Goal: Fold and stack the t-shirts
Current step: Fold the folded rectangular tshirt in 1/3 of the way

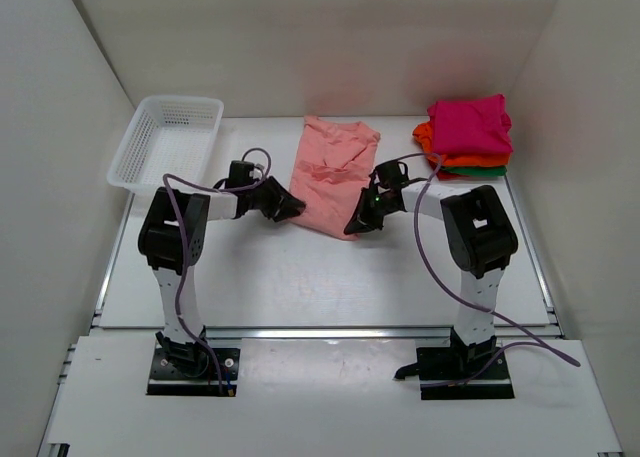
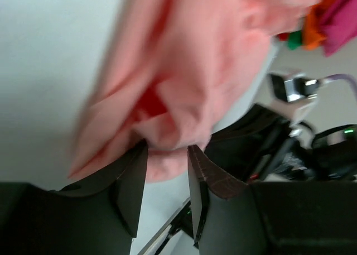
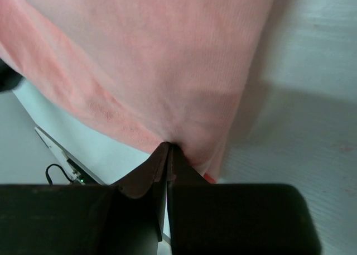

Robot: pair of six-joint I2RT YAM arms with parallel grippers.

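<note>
Pinched together on the near hem of the salmon-pink t-shirt (image 3: 145, 59) are the jaws of the right gripper (image 3: 167, 147). The jaws of the left gripper (image 2: 167, 150) are set apart around a fold of the same shirt, which is spread mid-way along the table (image 1: 300, 287), toward its far edge. The folded stack (image 1: 468, 137) is kept at the far right corner. If lifting is begun before the left grip is made, the cloth could be dragged lopsided and bunched.

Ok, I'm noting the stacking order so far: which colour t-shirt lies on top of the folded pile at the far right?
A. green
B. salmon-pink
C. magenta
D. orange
C: the magenta t-shirt lies uppermost at the far right, with an orange t-shirt peeking out beneath it, while the salmon-pink t-shirt lies apart, nearer the middle.
</note>
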